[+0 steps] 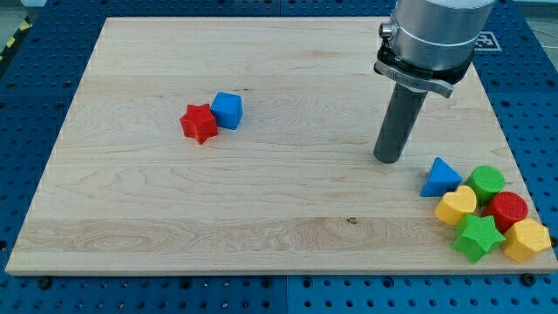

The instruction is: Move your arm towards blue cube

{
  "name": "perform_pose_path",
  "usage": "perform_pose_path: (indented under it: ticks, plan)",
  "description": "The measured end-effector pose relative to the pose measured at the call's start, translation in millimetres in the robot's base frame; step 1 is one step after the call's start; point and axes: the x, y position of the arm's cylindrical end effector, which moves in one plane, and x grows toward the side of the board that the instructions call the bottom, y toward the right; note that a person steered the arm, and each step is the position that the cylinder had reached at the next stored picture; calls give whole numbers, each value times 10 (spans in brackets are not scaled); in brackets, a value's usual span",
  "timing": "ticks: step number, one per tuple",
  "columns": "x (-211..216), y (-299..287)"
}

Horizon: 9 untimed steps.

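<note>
My tip (388, 160) sits on the surface (288, 201) at view's right, near blue triangle block (439, 179), touching nothing. End effector is a bare rod w/ no jaws, holds nothing. Blue cube (227, 110) well apart at view's left, touching red star block (199, 123), so approach should avoid nudging it.

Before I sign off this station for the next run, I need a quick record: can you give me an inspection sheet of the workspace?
Surface: wooden board, lying flat.
Job's things: blue cube at the view's upper left, touching a red star.
Clutter: blue triangle, yellow heart, green cylinder, red cylinder, green star and yellow block bunched at the view's lower right.
Grippers: none; my tip stands right of the cube, well apart, just left of the triangle.
Cables: nothing seen.
Surroundings: blue perforated table.
</note>
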Motion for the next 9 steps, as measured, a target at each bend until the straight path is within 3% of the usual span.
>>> perform_pose_path:
  ticks: [2,7,9]
  plan:
    - [-123,-316]
    - [-1082,-1455]
    - [-1136,-1627]
